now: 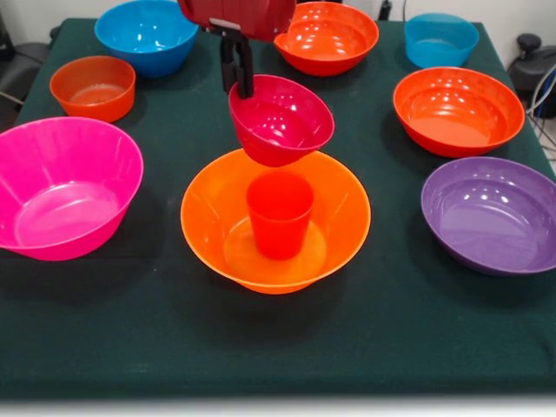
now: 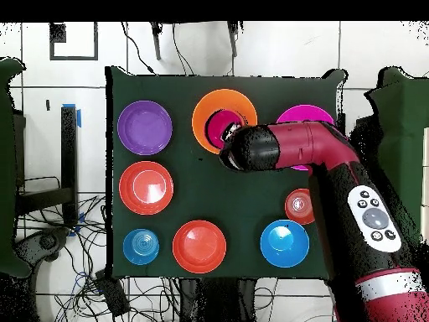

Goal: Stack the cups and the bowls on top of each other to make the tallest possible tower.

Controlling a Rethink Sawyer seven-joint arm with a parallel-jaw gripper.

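Gripper [image 1: 236, 76] pinching the rim of the small magenta bowl [image 1: 282, 120], bowl tilted in the air above the orange-red cup [image 1: 280, 214], cup upright inside the large yellow-orange bowl [image 1: 347, 204], large pink bowl [image 1: 61, 187] beside that bowl, purple bowl [image 1: 491, 213] on its other side

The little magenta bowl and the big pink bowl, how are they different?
The small magenta bowl hangs in the air, tilted, held at its rim by the gripper above the orange cup. The big pink bowl sits on the table and nothing touches it. The magenta bowl is much smaller and darker; the pink bowl is wide and brighter. Both are shiny and empty.
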